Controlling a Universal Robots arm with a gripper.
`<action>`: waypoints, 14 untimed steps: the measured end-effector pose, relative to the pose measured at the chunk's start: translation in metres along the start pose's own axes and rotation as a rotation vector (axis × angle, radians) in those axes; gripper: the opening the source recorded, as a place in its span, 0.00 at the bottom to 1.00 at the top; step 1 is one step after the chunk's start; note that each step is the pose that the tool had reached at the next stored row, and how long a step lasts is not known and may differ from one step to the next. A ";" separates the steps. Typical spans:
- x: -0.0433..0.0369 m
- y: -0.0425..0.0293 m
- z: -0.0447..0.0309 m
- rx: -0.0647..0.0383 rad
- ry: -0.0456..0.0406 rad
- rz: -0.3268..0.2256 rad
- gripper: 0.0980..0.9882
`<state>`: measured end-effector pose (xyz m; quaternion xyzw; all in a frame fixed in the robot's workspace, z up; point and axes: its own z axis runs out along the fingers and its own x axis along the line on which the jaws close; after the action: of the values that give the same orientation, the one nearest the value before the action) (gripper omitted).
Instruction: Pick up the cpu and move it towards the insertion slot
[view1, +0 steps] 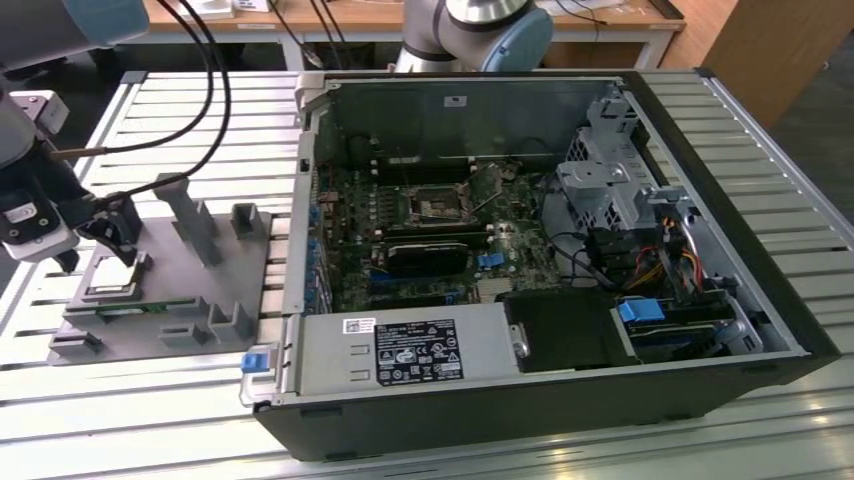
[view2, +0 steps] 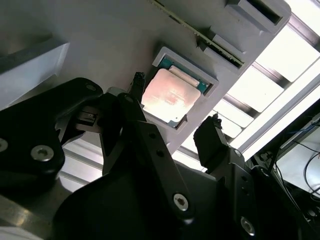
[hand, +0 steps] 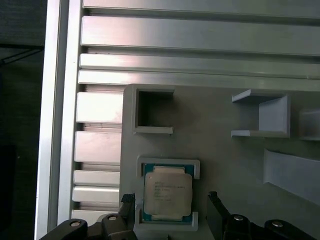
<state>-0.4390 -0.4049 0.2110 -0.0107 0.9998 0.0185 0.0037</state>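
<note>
On the flat grey plastic fixture (hand: 235, 165), seated level in a raised square pocket (hand: 169, 163) near the fixture's edge: the small square silvery-topped cpu (hand: 168, 196), not yet lifted. Straddled by the black 2-fingered gripper (hand: 170, 200), spread open and holding nothing, 1 finger off each opposite side. Best to centre first, descend squarely, then close evenly on both edges without catching the pocket's corner lips.

open black computer case (view1: 534, 422), grey plastic fixture (view1: 187, 290) beside it, slatted metal table (view1: 160, 420)
</note>
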 end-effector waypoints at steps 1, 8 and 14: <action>0.0000 -0.0001 0.0011 0.000 0.0000 0.000 0.65; 0.0000 -0.0004 0.0087 0.002 -0.0002 0.000 0.65; 0.0001 -0.0006 0.0149 0.002 -0.0002 0.000 0.65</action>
<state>-0.4389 -0.4049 0.1961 -0.0108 0.9998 0.0178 0.0038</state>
